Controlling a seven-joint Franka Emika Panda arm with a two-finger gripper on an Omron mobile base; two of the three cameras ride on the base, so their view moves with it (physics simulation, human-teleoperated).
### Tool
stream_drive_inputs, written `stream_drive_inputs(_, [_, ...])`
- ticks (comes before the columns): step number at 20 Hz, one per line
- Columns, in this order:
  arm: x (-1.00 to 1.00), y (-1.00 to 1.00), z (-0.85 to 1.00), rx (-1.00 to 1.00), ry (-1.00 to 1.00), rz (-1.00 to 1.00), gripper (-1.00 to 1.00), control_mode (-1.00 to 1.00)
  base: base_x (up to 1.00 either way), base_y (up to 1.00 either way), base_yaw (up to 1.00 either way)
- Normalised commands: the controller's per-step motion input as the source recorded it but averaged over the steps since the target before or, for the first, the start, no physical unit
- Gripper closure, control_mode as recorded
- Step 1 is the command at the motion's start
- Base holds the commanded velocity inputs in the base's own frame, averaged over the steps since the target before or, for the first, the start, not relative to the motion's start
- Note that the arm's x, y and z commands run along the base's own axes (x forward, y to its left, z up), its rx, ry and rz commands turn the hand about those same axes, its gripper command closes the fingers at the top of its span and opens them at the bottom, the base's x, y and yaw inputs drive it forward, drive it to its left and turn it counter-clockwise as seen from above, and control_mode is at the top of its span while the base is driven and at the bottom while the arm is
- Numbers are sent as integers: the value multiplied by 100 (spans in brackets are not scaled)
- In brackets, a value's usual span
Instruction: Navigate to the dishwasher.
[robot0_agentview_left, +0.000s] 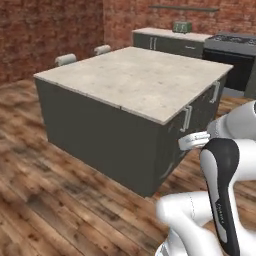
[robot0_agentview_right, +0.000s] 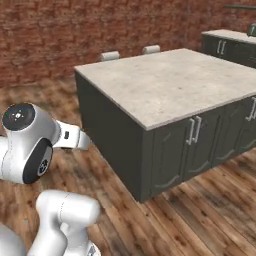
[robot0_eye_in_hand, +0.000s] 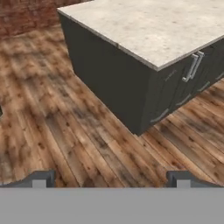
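The gripper (robot0_eye_in_hand: 111, 179) hangs spread and empty over the plank floor (robot0_eye_in_hand: 65, 131), facing a corner of the island (robot0_agentview_left: 135, 80). No dishwasher is anywhere I can make out; past the island stands the black range (robot0_agentview_left: 232, 55). I'd judge most of the drive remains.

The island's worktop (robot0_agentview_left: 135, 80) is showing pale, speckled beige stone over dark grey cabinet doors (robot0_agentview_right: 185, 145) with silver handles (robot0_agentview_right: 194, 130). The floor (robot0_eye_in_hand: 57, 127) is running in streaky brown wood planks, the wall (robot0_agentview_right: 75, 30) is showing red brick, and the range (robot0_agentview_left: 235, 57) is looking black.
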Motion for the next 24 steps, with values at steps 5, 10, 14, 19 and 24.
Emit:
stream_drive_inputs(5, [0,0,0,0,0,0,-100,100,14,-29,-83])
stream_drive_inputs(10, [0,0,0,0,0,0,-100,100,97,-20,-45])
stream_drive_inputs(14, [0,0,0,0,0,0,-100,100,100,-29,-32])
stream_drive_inputs(19, [0,0,0,0,0,0,-100,100,100,-16,-20])
stream_drive_inputs(24, [0,0,0,0,0,0,-100,100,100,-2,-8])
